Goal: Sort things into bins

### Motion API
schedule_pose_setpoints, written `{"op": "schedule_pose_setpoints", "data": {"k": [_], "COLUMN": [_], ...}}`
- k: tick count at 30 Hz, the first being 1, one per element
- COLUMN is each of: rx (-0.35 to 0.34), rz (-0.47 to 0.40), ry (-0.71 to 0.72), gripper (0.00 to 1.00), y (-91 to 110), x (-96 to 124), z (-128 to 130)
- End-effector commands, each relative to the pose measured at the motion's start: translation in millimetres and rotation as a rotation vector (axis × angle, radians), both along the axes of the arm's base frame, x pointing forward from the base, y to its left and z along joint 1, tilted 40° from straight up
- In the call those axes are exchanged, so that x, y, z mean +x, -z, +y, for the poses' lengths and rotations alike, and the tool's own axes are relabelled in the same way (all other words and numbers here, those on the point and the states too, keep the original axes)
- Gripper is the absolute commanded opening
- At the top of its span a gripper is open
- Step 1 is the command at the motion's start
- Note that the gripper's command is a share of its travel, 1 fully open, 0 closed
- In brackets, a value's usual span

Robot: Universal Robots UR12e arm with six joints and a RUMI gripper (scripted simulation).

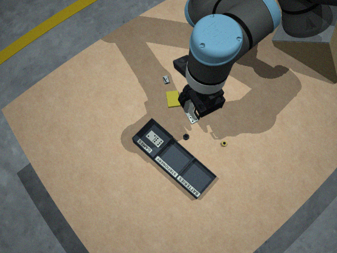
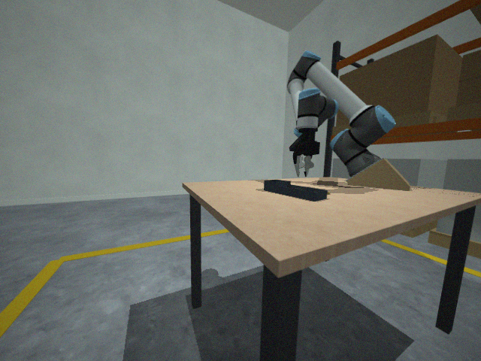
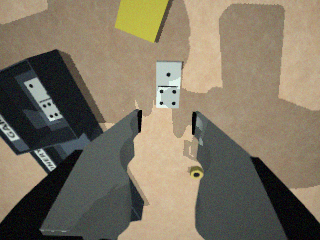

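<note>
The hand (image 3: 165,122) is hanging above the counter (image 1: 81,114), its fingers standing apart around nothing. A domino (image 3: 168,85) is lying just ahead of its fingertips; another domino (image 1: 154,138) is sitting in the GAMES bin (image 1: 144,127) off to its side.

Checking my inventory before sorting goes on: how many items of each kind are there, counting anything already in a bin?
Dominoes: 2 (binned domino, table domino)
Nuts: 2 (black nut, yellow nut)
Yellow pad: 1
Small grey item, too small to identify: 1
Total: 6
</note>
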State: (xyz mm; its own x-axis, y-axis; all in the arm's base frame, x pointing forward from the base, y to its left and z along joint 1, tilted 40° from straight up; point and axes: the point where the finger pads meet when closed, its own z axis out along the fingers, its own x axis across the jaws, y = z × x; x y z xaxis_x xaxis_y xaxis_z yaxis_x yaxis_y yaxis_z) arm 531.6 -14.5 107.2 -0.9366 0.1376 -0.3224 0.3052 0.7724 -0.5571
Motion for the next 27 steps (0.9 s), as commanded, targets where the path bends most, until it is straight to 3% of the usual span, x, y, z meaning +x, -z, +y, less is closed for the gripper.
{"op": "schedule_pose_setpoints", "data": {"k": [1, 8, 27], "rx": [0.0, 0.0, 0.0], "rz": [-0.001, -0.001, -0.001], "ry": [-0.001, -0.001, -0.001], "gripper": [0.24, 0.24, 0.24], "y": [12.4, 33.8, 44.3], "x": [3.3, 8.3, 10.6], "z": [-10.0, -27.3, -35.8]}}
